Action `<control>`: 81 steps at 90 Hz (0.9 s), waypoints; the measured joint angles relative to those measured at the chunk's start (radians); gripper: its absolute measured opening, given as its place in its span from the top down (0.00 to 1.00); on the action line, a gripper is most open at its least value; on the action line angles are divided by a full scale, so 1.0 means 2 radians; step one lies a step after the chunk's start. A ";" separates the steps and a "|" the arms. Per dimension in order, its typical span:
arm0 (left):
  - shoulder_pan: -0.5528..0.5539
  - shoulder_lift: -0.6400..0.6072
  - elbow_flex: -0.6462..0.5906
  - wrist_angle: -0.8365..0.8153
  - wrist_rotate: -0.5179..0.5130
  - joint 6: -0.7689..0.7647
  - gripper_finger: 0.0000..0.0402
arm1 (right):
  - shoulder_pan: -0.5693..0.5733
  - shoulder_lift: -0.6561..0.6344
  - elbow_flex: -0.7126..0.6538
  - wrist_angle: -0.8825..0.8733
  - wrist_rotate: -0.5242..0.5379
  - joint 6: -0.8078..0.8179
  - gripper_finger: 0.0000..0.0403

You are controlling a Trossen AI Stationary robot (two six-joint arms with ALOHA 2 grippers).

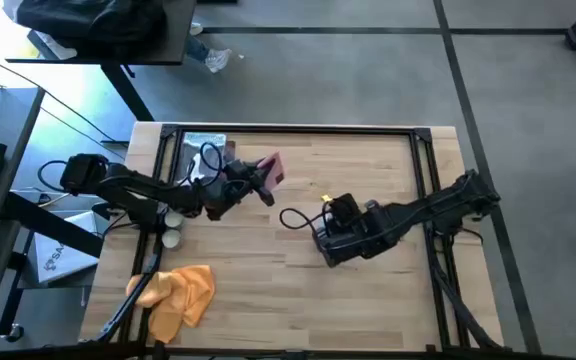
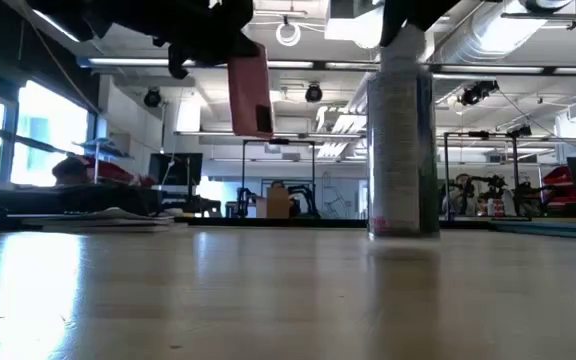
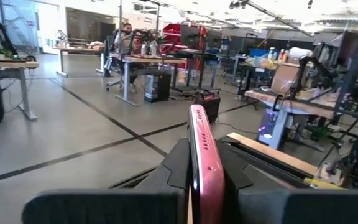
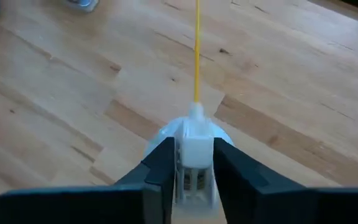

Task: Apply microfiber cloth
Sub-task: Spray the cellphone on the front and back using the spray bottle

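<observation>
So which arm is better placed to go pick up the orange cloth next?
Neither is free: the left claw grips a pink phone, the right claw a spray can. Still, probably the left: the microfiber cloth lies at the table's near-left corner, on its side.

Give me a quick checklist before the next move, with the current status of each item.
1. Left gripper shut on the pink phone: ok.
2. Phone held clear above the table: ok.
3. Right gripper shut on the spray can at its nozzle: ok.
4. Can held upright just above the table: ok.
5. Cloth lies free at the near left corner, no gripper on it: ok.
6. Nozzle aimed at the phone: cannot tell.
</observation>
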 joint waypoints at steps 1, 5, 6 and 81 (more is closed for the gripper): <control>-0.001 0.000 -0.001 0.000 -0.002 -0.002 0.97 | -0.001 0.000 0.000 0.000 -0.001 0.000 0.78; -0.002 0.000 -0.007 0.000 -0.007 -0.009 0.97 | -0.003 0.000 0.002 0.000 -0.006 -0.005 0.76; -0.002 0.000 -0.009 0.000 -0.008 -0.011 0.97 | -0.004 0.000 0.002 0.000 -0.008 -0.006 0.75; -0.014 0.005 -0.026 0.000 0.013 -0.051 0.97 | -0.078 -0.071 -0.012 -0.107 -0.082 -0.254 0.75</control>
